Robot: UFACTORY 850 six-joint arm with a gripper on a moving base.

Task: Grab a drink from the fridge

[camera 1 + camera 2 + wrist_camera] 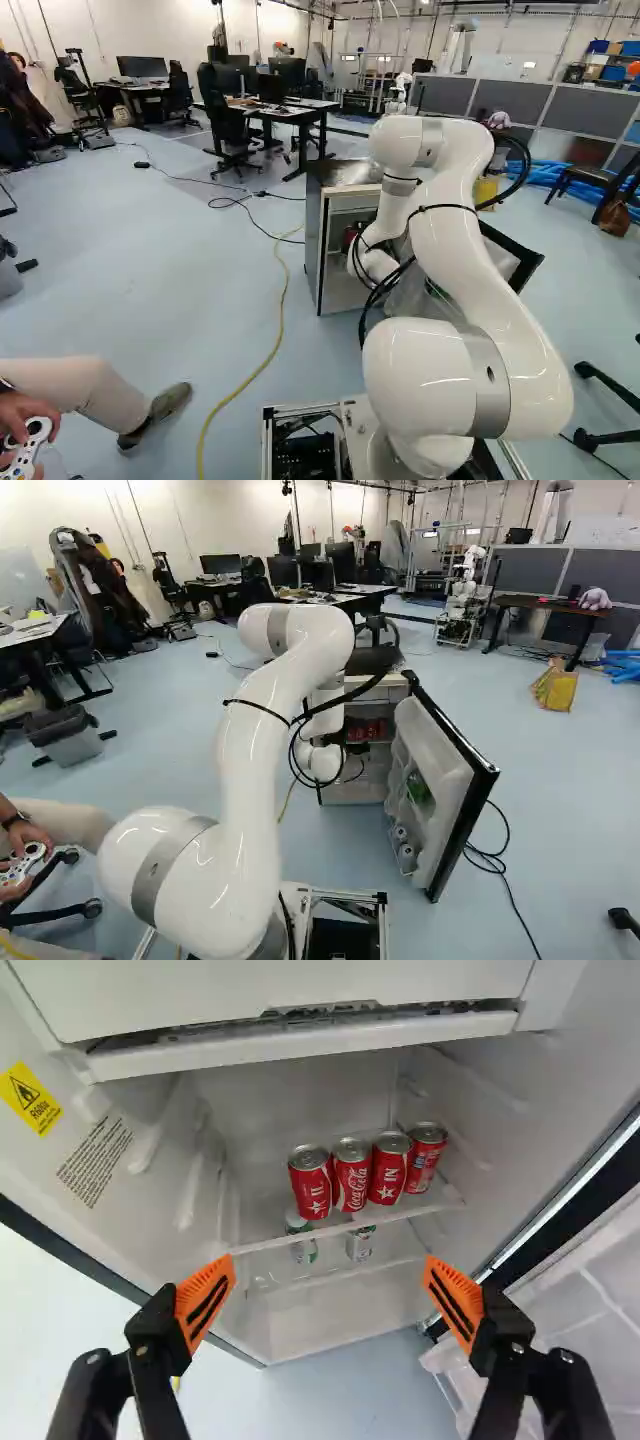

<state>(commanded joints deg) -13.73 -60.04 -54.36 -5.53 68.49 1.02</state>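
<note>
Cans (352, 1175) were shelved ahead of the open claw (330, 1262); approach was judged the current step, forward reach into the fridge (530, 1075) required next.

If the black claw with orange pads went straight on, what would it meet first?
Probably the front edge of the clear fridge shelf; the open claw might pass over it and meet the red metal cans there, as depth is unclear.

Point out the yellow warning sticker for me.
The yellow warning sticker shows in the wrist view, on the fridge's inner side wall, right by a block of small black print.
</note>
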